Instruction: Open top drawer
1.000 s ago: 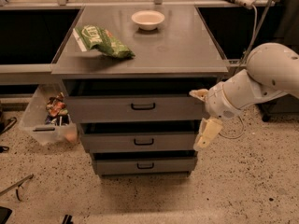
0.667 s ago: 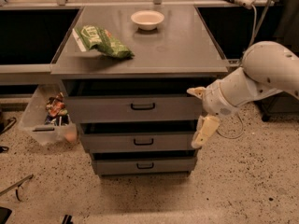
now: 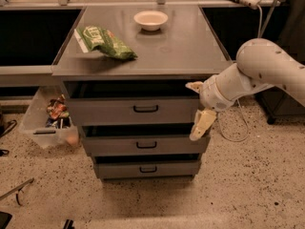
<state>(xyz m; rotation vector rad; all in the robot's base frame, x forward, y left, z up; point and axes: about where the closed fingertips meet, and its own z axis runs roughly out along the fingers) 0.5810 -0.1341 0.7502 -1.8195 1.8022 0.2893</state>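
Observation:
The top drawer (image 3: 109,112) is the widest of three grey drawers under the grey cabinet top (image 3: 181,46). Its small black bar handle (image 3: 145,109) sits at the middle of the front. A dark gap shows above the front. My gripper (image 3: 197,109) is at the drawer's right end, on the white arm (image 3: 257,70) that comes in from the right. It is open and empty: one cream finger (image 3: 194,86) is level with the drawer's top edge and the other (image 3: 203,124) hangs over the mid-sized drawer (image 3: 143,144). The smallest drawer (image 3: 147,168) is below.
A green snack bag (image 3: 106,42) and a white bowl (image 3: 150,19) lie on the cabinet top. A clear plastic bin (image 3: 47,123) with packets stands on the floor at the left. A cable (image 3: 238,128) loops on the floor at the right. Dark counters flank the cabinet.
My gripper has moved a little to the left, closer to the right end of the top drawer front. The drawers have not moved.

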